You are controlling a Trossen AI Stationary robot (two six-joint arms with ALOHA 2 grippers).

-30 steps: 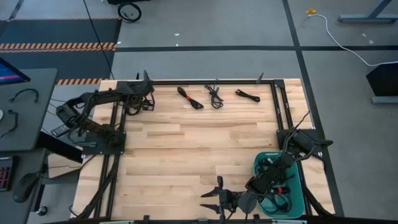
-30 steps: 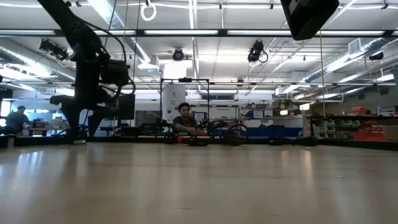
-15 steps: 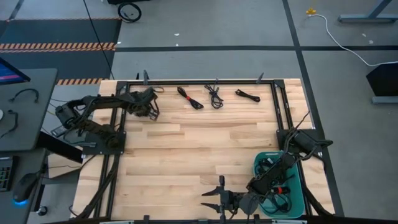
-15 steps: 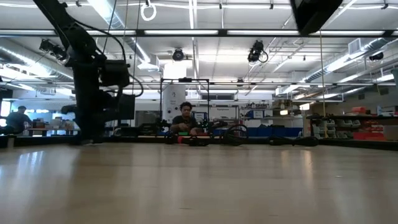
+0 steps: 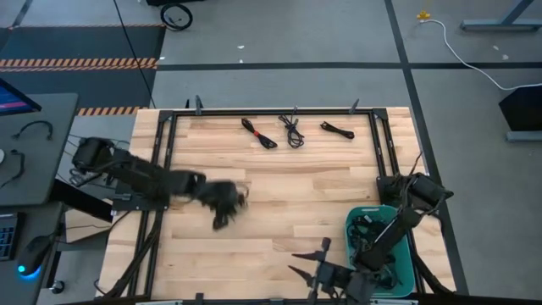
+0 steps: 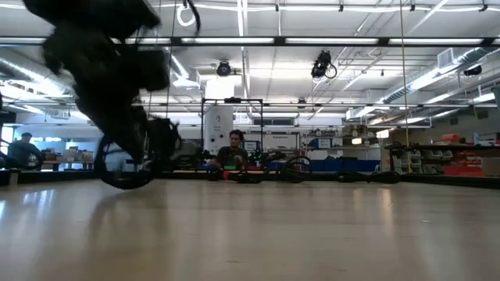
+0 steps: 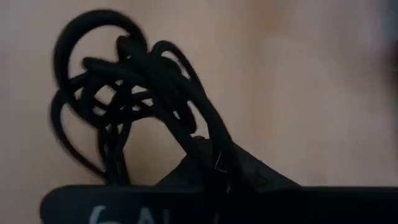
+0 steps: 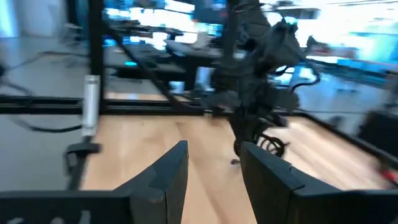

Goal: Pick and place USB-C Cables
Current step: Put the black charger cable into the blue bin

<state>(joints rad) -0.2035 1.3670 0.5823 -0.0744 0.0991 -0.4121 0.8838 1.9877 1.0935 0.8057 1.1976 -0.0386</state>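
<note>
Since leaving the far-left corner, left fingers (image 5: 222, 203) grip 1 coiled cable (image 7: 124, 106) mid-table; right fingers (image 8: 214, 177) stay parted.

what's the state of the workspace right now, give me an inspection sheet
surface: wooden table in a black frame, bare planks in the middle
job's things: three USB-C cables lie in a row at the far edge; one tangled cable hangs from the left gripper; more cables in the teal bin
clutter: nothing seen on the table
grippers: left gripper shut on the tangled cable over the table's middle left; right gripper open at the near edge beside the bin
cables: long white cord on the floor beyond the table
surroundings: person seated behind the far edge; desk to the left
</note>
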